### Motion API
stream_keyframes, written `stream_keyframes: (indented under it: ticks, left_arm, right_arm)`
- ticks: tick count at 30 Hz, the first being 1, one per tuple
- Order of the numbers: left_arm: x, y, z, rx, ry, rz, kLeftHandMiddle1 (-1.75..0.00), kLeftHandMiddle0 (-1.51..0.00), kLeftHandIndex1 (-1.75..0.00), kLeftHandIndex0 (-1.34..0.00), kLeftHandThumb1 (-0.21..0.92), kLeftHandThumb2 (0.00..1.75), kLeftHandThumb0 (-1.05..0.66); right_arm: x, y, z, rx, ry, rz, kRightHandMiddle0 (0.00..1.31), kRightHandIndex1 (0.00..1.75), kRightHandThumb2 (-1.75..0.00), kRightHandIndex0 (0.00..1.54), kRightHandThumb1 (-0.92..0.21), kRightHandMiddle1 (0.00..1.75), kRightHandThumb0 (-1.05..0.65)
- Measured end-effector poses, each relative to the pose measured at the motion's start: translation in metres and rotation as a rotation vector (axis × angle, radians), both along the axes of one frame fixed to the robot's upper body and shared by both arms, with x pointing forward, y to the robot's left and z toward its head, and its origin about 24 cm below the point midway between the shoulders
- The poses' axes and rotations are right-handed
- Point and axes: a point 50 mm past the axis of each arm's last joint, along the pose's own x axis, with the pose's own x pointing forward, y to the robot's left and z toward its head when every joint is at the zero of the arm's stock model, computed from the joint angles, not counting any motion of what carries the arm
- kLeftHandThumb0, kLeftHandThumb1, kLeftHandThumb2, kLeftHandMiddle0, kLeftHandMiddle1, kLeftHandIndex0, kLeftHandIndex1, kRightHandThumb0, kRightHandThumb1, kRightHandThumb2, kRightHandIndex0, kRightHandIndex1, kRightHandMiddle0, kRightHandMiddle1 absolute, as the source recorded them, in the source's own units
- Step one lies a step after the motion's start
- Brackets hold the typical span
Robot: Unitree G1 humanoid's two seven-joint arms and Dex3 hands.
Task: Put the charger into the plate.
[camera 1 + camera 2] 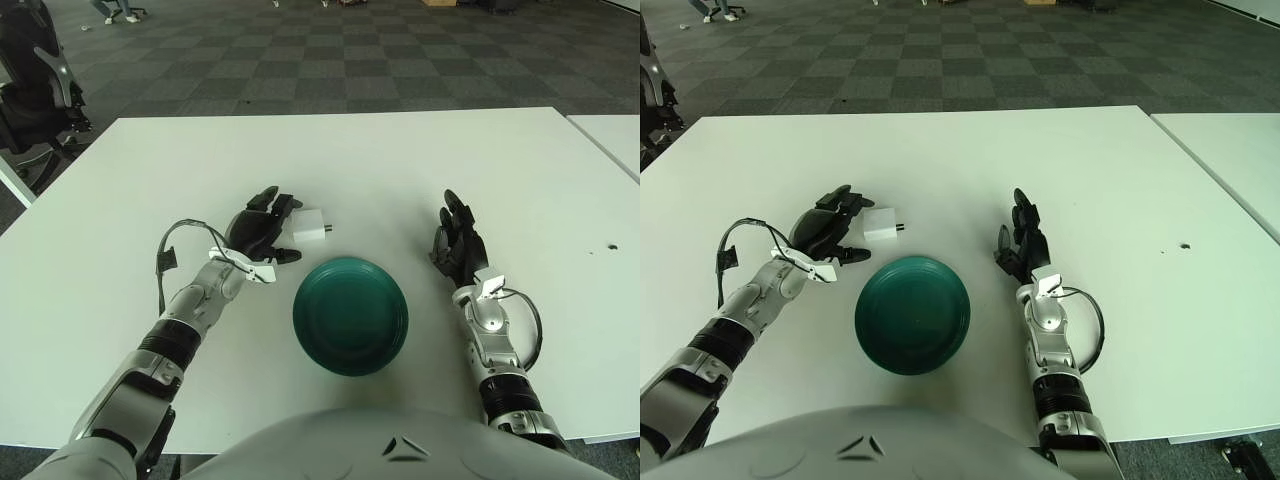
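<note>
Charger [308,224]: small white block lying on the table [420,170], its prongs pointing right. It sits just beyond the far-left edge of the plate [350,316], apart from it, not in it.

Plate: dark green, round, empty, near the robot at table centre. It lies between the two arms, so either could reach it; the charger is on the left arm's side.

Left hand [262,226]: just left of the charger, palm down, fingers [282,206] loosely spread and reaching toward the block's left face. Fingertips look very close to the charger, perhaps touching; I cannot tell which. Nothing is held. The thumb [284,256] sticks out on the near side, so the hand seems posed to pinch the block between thumb and fingers.

Right hand [456,243]: right of the plate, fingers extended and relaxed, empty, idle.

Judgement: reach stage, grasp not yet made. The next move calls for closing around the charger's sides, lifting it clear and carrying it a short way near and right over the rim. Risk: the light block may slide right if pushed rather than pinched.
</note>
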Motion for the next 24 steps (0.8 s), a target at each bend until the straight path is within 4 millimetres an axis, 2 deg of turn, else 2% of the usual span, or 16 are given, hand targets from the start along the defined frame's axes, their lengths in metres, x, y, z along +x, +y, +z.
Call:
stream_keyframes:
  ticks: [11, 21, 24]
  left_arm:
    - [0.01, -0.004, -0.001, 0.04, 0.047, -0.041, 0.0, -0.24, -1.08, -0.03, 0.92, 0.61, -1.05]
    - [0.022, -0.005, 0.005, 0.049, 0.055, -0.055, 0.0, -0.17, -1.01, 0.0, 0.92, 0.54, -1.05]
    - [0.025, -0.006, 0.008, 0.042, 0.051, -0.053, 0.0, -0.14, -1.04, 0.0, 0.92, 0.51, -1.05]
  right_arm:
    - [0.0, -0.001, 0.0, 0.002, 0.0, -0.005, 0.0, 0.01, -0.78, 0.08, -0.92, 0.28, -0.84]
    - [0.0, -0.001, 0.0, 0.003, 0.0, -0.007, 0.0, 0.0, -0.79, 0.07, -0.92, 0.3, -0.85]
    - [0.0, -0.001, 0.0, 0.003, 0.001, -0.008, 0.0, 0.0, -0.79, 0.07, -0.92, 0.31, -0.86]
